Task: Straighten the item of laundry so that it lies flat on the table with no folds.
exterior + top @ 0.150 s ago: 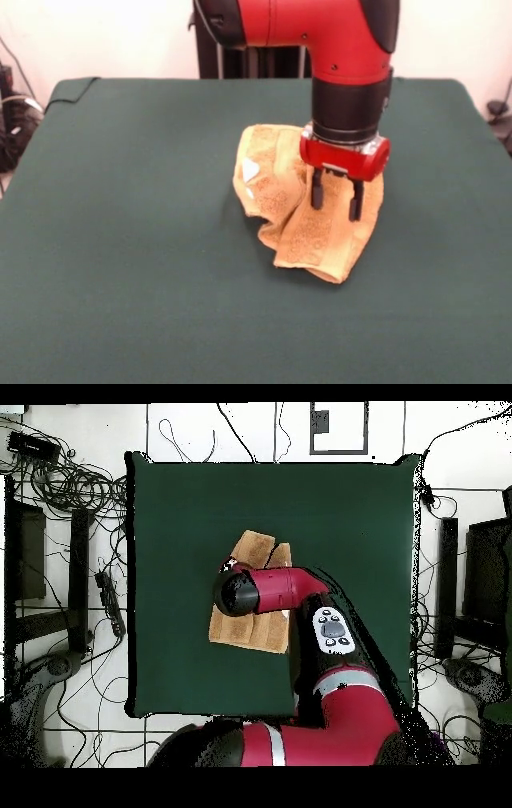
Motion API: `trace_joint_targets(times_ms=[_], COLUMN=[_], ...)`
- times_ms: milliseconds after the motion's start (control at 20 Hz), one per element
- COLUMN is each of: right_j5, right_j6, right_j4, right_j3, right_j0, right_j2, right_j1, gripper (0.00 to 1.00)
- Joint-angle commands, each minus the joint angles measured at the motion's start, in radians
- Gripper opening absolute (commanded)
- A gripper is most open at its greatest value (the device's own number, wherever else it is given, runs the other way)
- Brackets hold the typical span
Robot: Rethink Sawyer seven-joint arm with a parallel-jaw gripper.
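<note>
Orange-tan terry towel — one, crumpled — one green table.

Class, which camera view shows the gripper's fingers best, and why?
The front view: both dark fingers of the gripper hang apart over the crumpled towel. Overhead, the arm hides them.

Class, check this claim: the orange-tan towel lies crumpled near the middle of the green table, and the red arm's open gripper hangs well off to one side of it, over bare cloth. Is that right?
Not quite. The gripper is not off to the side: the front view shows it directly over the towel, its two fingers spread apart above the folds. The rest holds: the towel lies crumpled near the middle of the green table.
</note>
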Motion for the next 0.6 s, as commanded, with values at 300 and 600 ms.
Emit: trace_joint_targets(times_ms=[300,600], right_j5=[-0.004,-0.022], right_j6=[-0.068,-0.044], right_j4=[-0.073,-0.081], right_j3=[0.122,0.112], right_j0=[-0.023,-0.005], right_j2=[0.077,0.058], right_j1=[0.007,0.019], gripper=[1.00,1.00])
